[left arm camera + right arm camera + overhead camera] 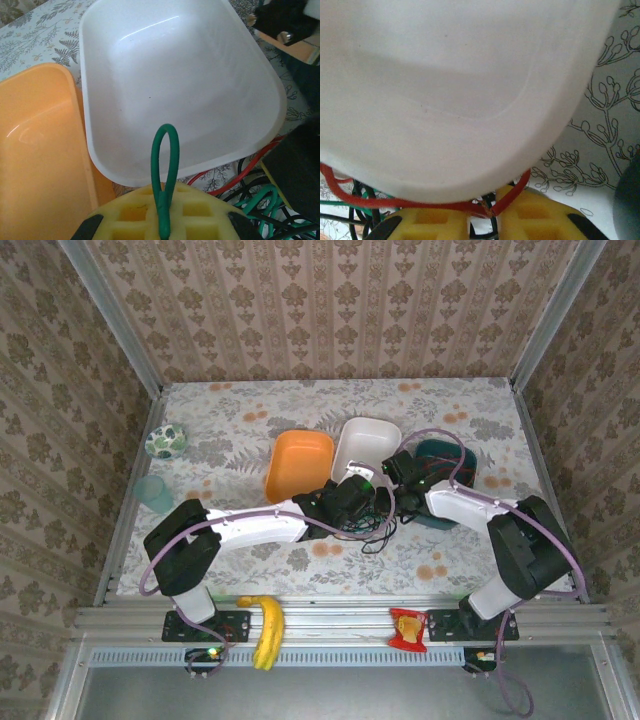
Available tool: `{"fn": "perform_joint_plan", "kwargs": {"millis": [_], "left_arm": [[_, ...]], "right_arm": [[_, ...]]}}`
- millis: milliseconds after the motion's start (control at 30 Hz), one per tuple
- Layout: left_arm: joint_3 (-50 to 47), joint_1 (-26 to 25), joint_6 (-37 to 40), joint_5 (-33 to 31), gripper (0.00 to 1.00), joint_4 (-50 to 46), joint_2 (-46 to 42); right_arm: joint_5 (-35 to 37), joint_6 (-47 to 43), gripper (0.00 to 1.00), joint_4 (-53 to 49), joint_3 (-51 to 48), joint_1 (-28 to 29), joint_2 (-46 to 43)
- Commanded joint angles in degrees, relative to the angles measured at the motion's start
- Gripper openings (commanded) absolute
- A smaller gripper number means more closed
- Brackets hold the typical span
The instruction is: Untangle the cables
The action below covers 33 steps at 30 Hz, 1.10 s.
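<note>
The cables (375, 525) lie in a small red, green and black tangle on the table between both grippers, just in front of the white bowl (365, 445). My left gripper (165, 220) is shut on a green cable (167, 160), whose loop stands up between the yellow pads toward the white bowl (175, 75). A red cable (250, 167) and black ones (250, 187) trail to its right. My right gripper (484, 220) has its pads nearly together, with the red cable (420, 205) kinked between them under the white bowl's rim (445, 100). From above, the left gripper (355, 495) and right gripper (398, 502) sit close together.
An orange bowl (298, 465) stands left of the white one, and a dark teal bowl (445, 465) sits behind the right wrist. A patterned ball (165, 442) and a pale cup (155, 492) are at the left edge. A banana (267, 630) and a red packet (408, 628) rest on the front rail.
</note>
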Motion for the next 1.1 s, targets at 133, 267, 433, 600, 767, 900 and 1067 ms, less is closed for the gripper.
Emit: {"fn": "perform_joint_plan", "kwargs": {"millis": [133,267,433,600,767,900,1067], "left_arm": [[1.44,-0.41,1.36,1.43,0.0,-1.68,1.0],[2.37,-0.54,1.6,2.86,0.0,-2.45,1.92],[3.2,-0.43,1.47,3.74,0.0,-3.52,2.84],[4.09,-0.42,1.3,3.99,0.0,-4.53,3.6],[4.59,-0.2,0.77,3.98,0.0,-5.7,4.17],[4.61,0.29,-0.1,3.84,0.0,-6.64,4.17],[4.64,0.74,-0.98,3.95,0.0,-7.54,4.35]], "right_arm": [[2.24,-1.2,0.02,-0.4,1.58,0.31,-2.81],[-0.03,-3.8,0.0,-1.43,0.3,0.31,-11.3],[-0.23,-5.18,0.0,-4.67,0.61,0.22,-22.72],[2.54,-4.24,0.0,-7.15,4.35,-0.76,-29.26],[5.77,-3.65,0.0,-7.87,9.17,-1.78,-32.13],[12.44,-5.07,0.0,-8.28,13.84,-2.87,-34.91],[14.68,-6.7,0.0,-5.66,18.3,-6.51,-38.8]]}}
